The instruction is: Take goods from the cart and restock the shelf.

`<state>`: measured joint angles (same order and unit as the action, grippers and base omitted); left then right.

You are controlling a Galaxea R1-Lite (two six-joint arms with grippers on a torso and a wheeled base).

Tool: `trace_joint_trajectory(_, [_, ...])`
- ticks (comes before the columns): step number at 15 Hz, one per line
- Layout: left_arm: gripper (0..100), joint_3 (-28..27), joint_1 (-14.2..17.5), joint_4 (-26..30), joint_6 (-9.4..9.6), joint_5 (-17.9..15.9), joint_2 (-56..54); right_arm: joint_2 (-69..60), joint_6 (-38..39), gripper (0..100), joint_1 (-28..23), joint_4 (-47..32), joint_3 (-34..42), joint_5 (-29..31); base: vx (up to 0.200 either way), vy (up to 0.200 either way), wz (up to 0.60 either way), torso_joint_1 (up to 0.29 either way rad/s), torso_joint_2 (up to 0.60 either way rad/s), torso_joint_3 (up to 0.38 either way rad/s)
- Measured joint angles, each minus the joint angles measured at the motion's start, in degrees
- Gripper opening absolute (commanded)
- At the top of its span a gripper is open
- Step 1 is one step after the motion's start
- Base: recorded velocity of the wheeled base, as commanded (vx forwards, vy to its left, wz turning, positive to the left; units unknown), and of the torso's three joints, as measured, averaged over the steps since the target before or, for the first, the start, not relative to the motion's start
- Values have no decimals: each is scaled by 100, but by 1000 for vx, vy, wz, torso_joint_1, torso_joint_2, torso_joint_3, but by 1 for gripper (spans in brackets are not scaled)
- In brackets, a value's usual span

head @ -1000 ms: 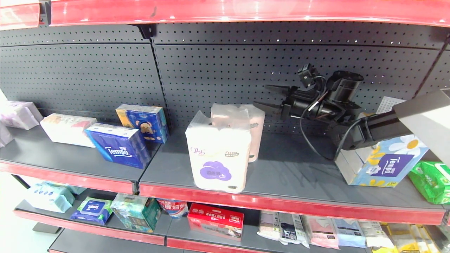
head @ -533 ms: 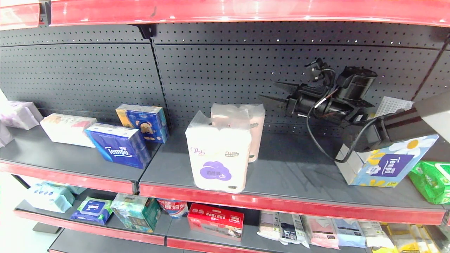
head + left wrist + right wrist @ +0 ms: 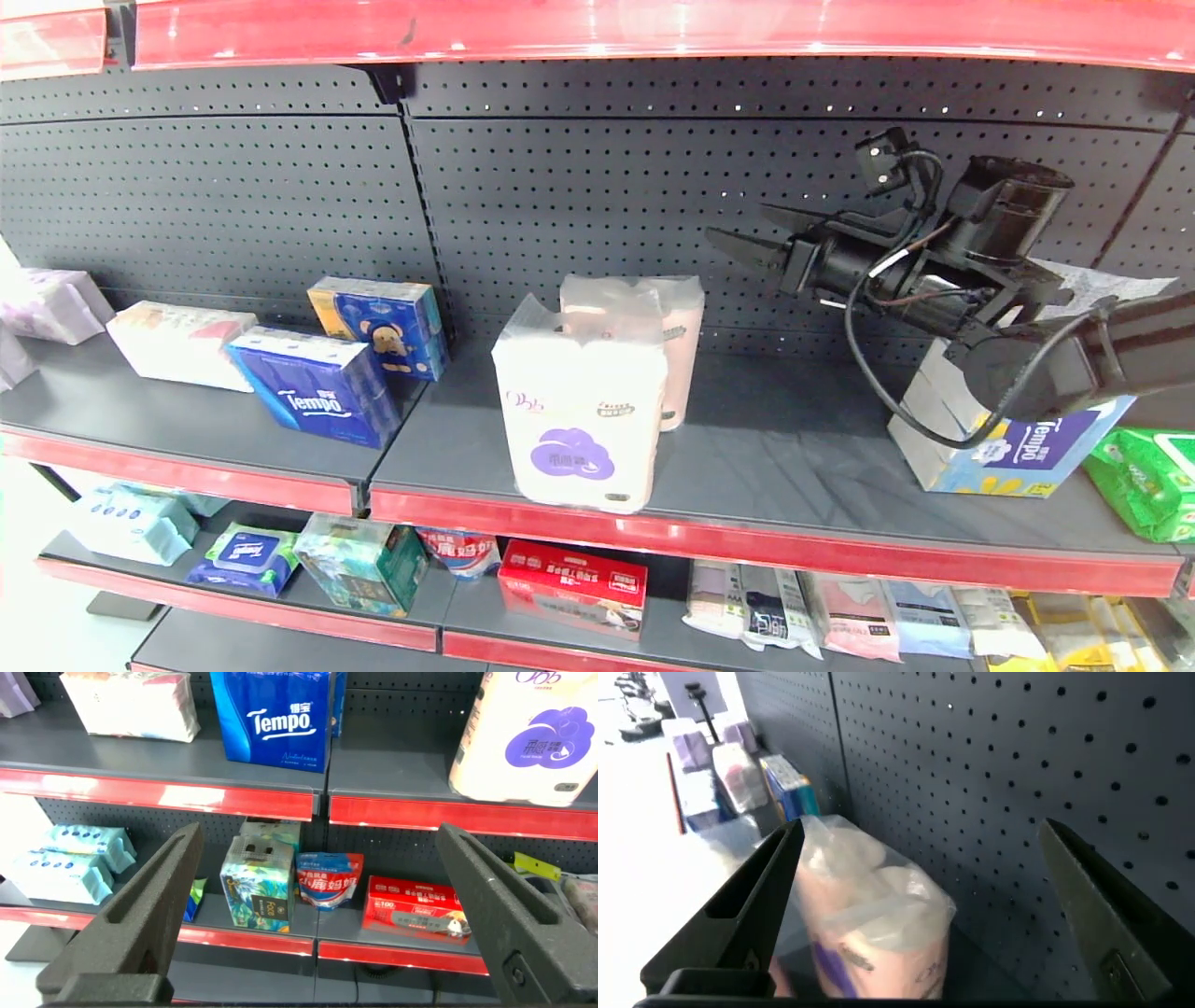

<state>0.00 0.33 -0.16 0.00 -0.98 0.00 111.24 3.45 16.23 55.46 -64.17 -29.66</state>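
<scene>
Two toilet paper packs stand on the middle shelf (image 3: 775, 448): a white one with a purple mark (image 3: 579, 411) at the front and a pink one (image 3: 674, 327) behind it. My right gripper (image 3: 742, 229) hangs open and empty above the shelf, right of the pink pack and higher than its top. From the right wrist the pink pack (image 3: 878, 915) lies beyond the spread fingers (image 3: 738, 915), against the pegboard. My left gripper (image 3: 318, 924) is open and empty, lower down, facing the shelf's red front edge (image 3: 467, 812) and the lower shelf.
A flowered tissue box (image 3: 1018, 448) sits under my right arm, with a green pack (image 3: 1148, 476) beside it. Blue tissue packs (image 3: 313, 383) and a white pack (image 3: 177, 341) fill the left section. Bare shelf lies between the toilet paper and the flowered box.
My right gripper has risen and drawn back to the right, away from the toilet paper packs, staying open. The packs have not moved.
</scene>
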Motion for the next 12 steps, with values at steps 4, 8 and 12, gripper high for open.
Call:
trace_joint_trajectory(4, [100,0,0,0,0,0,0,-446,126,100,77,-1,613,418,0,0,0,0,0,0])
trace_joint_trajectory(8, [100,0,0,0,0,2,0,-683,284,100,202,0,929,1258,0,0,0,0,0,0])
trace_joint_trajectory(12, [100,0,0,0,0,0,0,-884,335,100,500,-6,1445,2093,0,0,0,0,0,0])
